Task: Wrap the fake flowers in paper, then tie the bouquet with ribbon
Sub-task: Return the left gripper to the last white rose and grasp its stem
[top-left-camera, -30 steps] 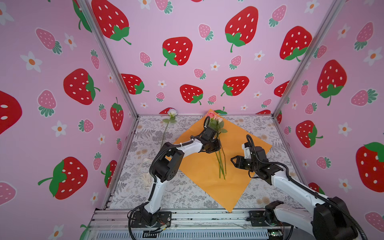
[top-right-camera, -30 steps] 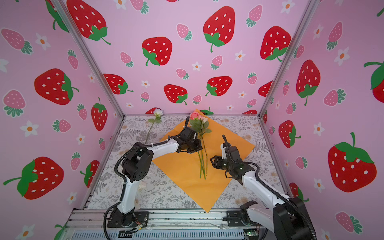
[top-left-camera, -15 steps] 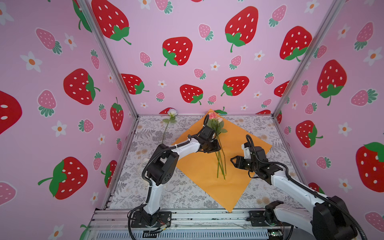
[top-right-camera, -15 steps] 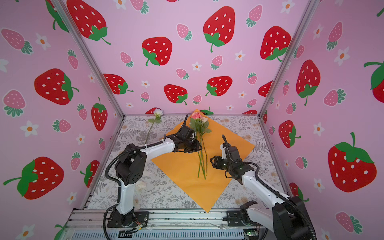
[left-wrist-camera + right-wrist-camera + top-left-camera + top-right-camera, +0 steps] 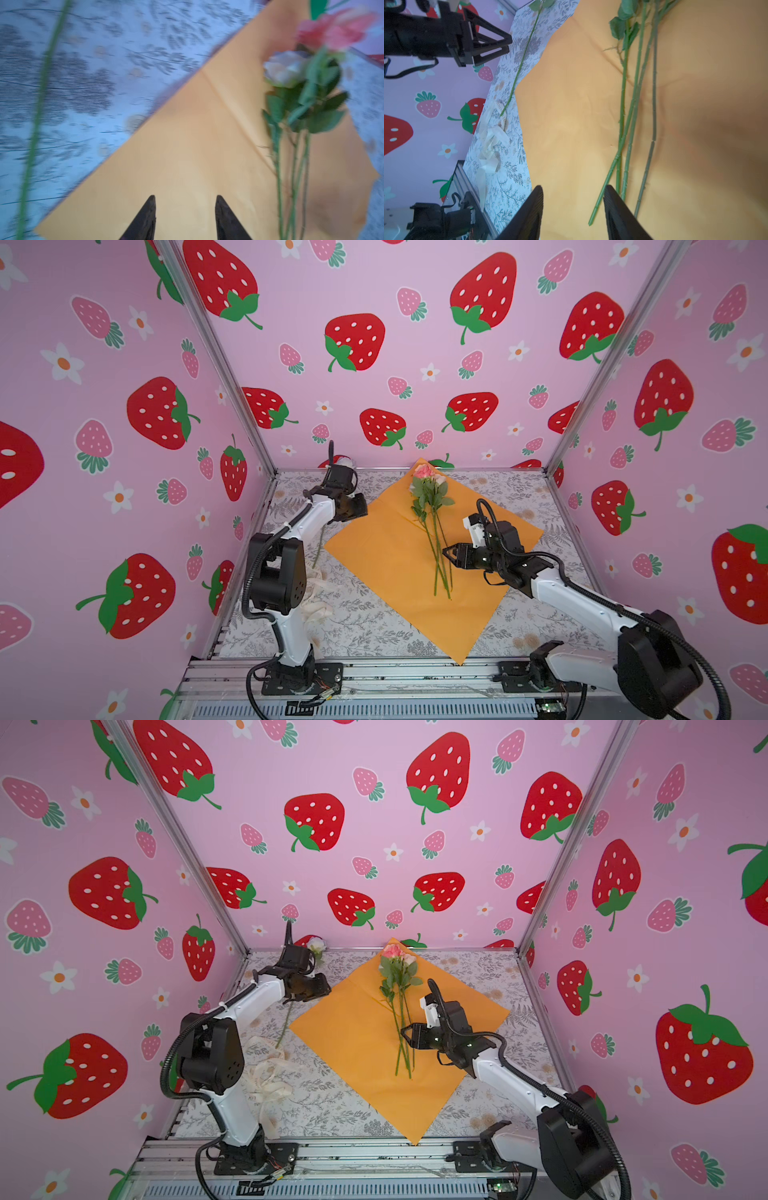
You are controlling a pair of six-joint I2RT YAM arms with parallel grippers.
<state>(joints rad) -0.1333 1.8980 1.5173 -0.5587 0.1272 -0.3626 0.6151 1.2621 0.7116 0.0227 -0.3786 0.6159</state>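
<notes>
The bouquet of fake flowers [image 5: 432, 506] [image 5: 398, 986] lies on the orange paper [image 5: 386, 556] [image 5: 353, 1036], pink and white heads toward the back wall, stems toward the front. My left gripper [image 5: 362, 508] [image 5: 326, 988] hangs open and empty over the paper's left edge, apart from the flowers. In the left wrist view the gripper [image 5: 185, 199] has only paper [image 5: 187, 145] between its fingers, with the bouquet [image 5: 299, 104] off to one side. My right gripper [image 5: 448, 553] [image 5: 405, 1036] [image 5: 573, 191] is open beside the lower stems [image 5: 633, 104], holding nothing.
A single white rose [image 5: 317, 944] lies on the floral table by the left wall, its stem [image 5: 41, 93] [image 5: 521, 62] running forward under my left arm. A cream ribbon [image 5: 266, 1077] [image 5: 490, 137] is heaped at front left. Pink walls enclose three sides.
My left gripper has opened, let go at the bouquet and drawn back left to the paper's edge. The flowers stay on the paper. The right arm has moved a little left, toward the stems.
</notes>
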